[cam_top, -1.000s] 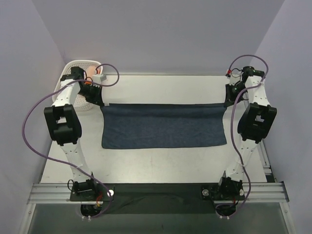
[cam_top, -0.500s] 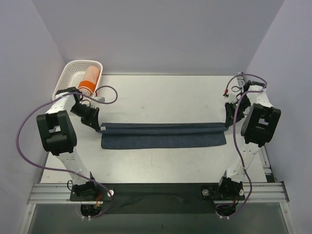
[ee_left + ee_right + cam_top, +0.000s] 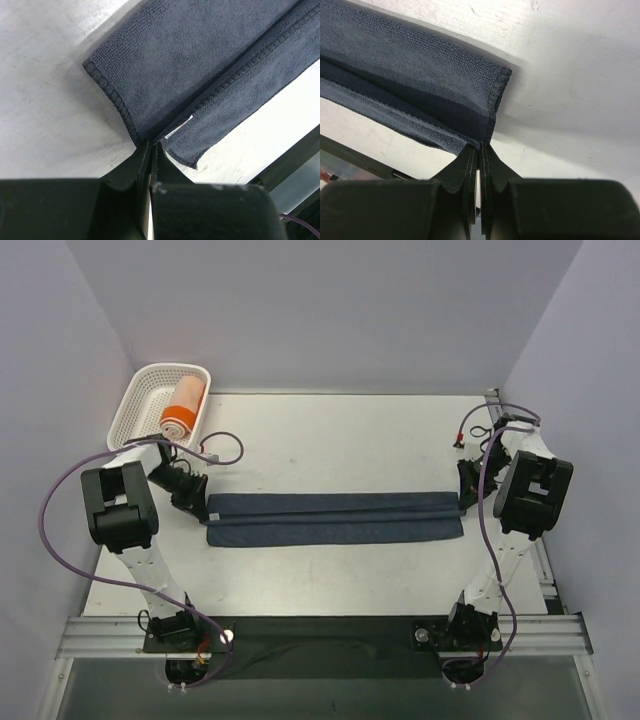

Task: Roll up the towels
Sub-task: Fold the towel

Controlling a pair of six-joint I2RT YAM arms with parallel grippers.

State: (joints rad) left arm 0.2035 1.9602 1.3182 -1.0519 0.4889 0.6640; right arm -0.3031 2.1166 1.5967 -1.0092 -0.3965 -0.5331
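Got the dark navy towel (image 3: 332, 518) folded lengthwise into a long narrow strip, lying flat on the table (image 3: 330, 440), to the right of the white basket (image 3: 128, 412) and a bit toward the near table edge. Seeing the left gripper (image 3: 150, 146) pinched tight on the strip's end nearest the basket, right at the meeting of the hemmed edges. Same deal with the right gripper (image 3: 481, 147): clamped on the end farthest from the basket, jaws squeezed together over the fold. Can make out a small white tag (image 3: 178, 127) sewn in by the basket-side corner, probably a care label, but way too small to read. Also got the orange towel (image 3: 182, 408) rolled up with its white band showing, sitting inside the basket.
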